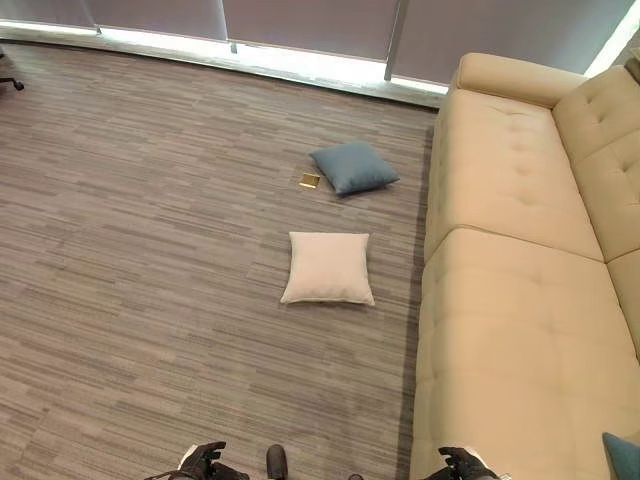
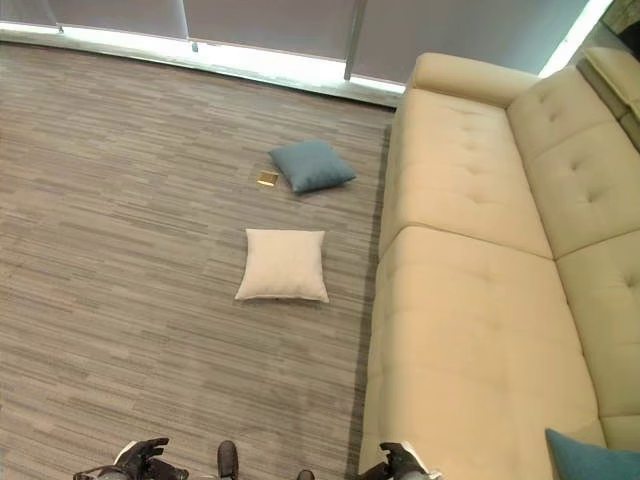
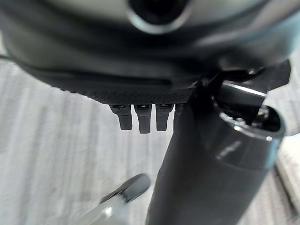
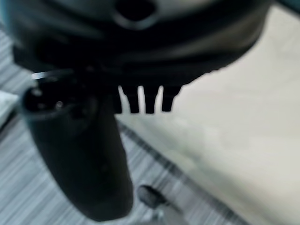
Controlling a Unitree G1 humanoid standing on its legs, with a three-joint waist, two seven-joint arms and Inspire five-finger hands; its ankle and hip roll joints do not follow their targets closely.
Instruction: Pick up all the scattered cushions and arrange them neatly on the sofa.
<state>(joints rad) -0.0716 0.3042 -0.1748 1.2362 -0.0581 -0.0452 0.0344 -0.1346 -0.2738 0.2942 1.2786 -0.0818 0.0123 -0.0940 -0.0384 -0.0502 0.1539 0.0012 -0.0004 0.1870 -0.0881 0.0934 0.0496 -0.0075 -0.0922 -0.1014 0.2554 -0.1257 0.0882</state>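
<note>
No writing could be read on anything. The left hand [image 3: 140,101] and right hand [image 4: 140,96] hung with fingers [image 3: 144,119] straight, relaxed and holding nothing. The cream cushion [image 1: 328,267] lay flat on the floor [image 1: 150,250] just beside the sofa [image 1: 520,300] — the blue cushion [image 1: 353,167] beyond it, slightly turned, near a small gold object [image 1: 309,181]. A teal cushion [image 2: 592,458] lay on the sofa's near end.

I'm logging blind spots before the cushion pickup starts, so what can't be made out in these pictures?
- Teal cushion on the sofa: cut off by the eye view's lower right corner, so its full shape is unknown.
- Small gold thing on the floor beside the blue cushion: too small to identify.
- Underside of the cream cushion: hidden against the floor.
</note>
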